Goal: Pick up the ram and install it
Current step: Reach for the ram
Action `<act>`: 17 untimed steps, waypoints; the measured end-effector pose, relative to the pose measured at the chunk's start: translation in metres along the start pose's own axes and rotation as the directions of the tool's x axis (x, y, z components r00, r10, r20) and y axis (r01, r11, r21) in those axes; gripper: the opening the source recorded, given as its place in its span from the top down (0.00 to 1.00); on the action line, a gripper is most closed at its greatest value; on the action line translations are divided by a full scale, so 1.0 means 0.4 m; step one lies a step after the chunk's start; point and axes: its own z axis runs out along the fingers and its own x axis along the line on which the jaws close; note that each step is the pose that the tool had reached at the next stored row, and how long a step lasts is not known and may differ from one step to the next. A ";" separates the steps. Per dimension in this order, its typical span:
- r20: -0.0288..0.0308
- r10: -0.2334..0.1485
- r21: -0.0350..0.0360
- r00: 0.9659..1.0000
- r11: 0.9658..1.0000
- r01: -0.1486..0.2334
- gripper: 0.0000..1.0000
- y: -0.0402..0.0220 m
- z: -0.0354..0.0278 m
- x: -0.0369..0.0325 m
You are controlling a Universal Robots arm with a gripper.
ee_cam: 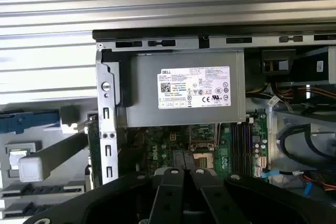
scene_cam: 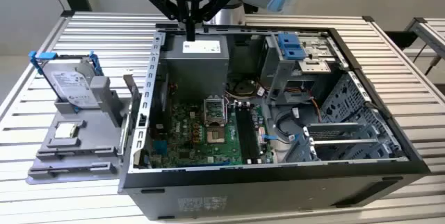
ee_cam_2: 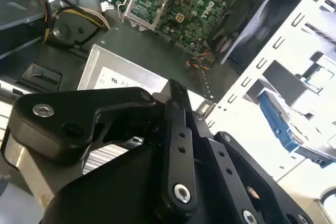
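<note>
Exterior view: end effector (scene_cam: 189, 30) hovers over power supply (scene_cam: 198, 65), fingers together.

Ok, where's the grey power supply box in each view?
Exterior view: power supply box in the case's far corner, under the gripper.
First wrist view: its labelled face, between case rim and green board.
Second wrist view: grey box between gripper and green board.
Shared landmark: the silver processor socket next to it.

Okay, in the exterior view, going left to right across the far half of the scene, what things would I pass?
Hard drive → power supply → blue drive-bay latches → neighbouring table
</note>
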 end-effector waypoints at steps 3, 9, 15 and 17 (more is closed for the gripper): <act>0.000 0.000 0.000 1.000 1.000 0.000 1.00 0.000 0.000 0.000; 0.000 0.000 0.000 1.000 1.000 0.000 1.00 0.000 0.000 0.001; 0.000 0.000 0.000 1.000 1.000 0.000 1.00 -0.001 0.000 0.012; 0.000 0.000 0.000 1.000 1.000 0.000 1.00 -0.001 -0.001 0.018</act>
